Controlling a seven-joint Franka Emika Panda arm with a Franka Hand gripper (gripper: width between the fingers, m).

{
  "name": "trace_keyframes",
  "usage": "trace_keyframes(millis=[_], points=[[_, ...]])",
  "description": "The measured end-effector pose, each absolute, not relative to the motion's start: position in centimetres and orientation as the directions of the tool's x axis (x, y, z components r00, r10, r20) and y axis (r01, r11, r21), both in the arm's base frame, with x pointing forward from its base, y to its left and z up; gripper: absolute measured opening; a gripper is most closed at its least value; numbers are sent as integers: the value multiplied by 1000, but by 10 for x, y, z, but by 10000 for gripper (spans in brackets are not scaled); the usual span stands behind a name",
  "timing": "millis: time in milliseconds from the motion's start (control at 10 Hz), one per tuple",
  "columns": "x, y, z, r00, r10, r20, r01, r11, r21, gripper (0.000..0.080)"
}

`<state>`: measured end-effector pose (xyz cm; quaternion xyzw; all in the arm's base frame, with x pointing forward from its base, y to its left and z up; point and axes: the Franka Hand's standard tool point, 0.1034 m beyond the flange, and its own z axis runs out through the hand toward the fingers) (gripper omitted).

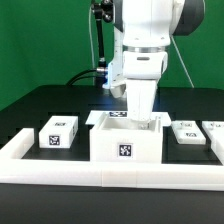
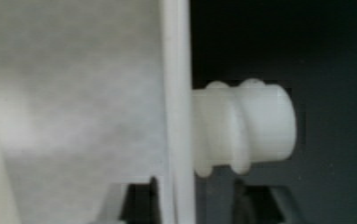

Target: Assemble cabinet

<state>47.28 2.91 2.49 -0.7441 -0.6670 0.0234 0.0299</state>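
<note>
The cabinet's main part, an open-topped white box [image 1: 125, 143] with a tag on its front, stands at the table's middle. My gripper [image 1: 141, 119] reaches straight down into its top at the exterior view's right side; the fingertips are hidden by the box. In the wrist view an upright white wall [image 2: 178, 110] runs between my two dark fingers [image 2: 145, 204], with a gap to the other finger. A ribbed white round peg [image 2: 249, 125] sticks out of that wall. My gripper [image 2: 196, 205] looks open astride the wall.
A tagged white block [image 1: 58, 133] lies to the exterior view's left of the box. Two flat tagged panels [image 1: 186, 131] [image 1: 215, 130] lie to the right. A long low white rail [image 1: 110, 176] runs along the front and up both sides.
</note>
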Motion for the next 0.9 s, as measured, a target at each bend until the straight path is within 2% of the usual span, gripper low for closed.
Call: trace_keyframes(millis=[200,900], points=[[474,29,26,109,994,6,992,-109,-71,32],[474,29,26,109,994,6,992,-109,-70,32]])
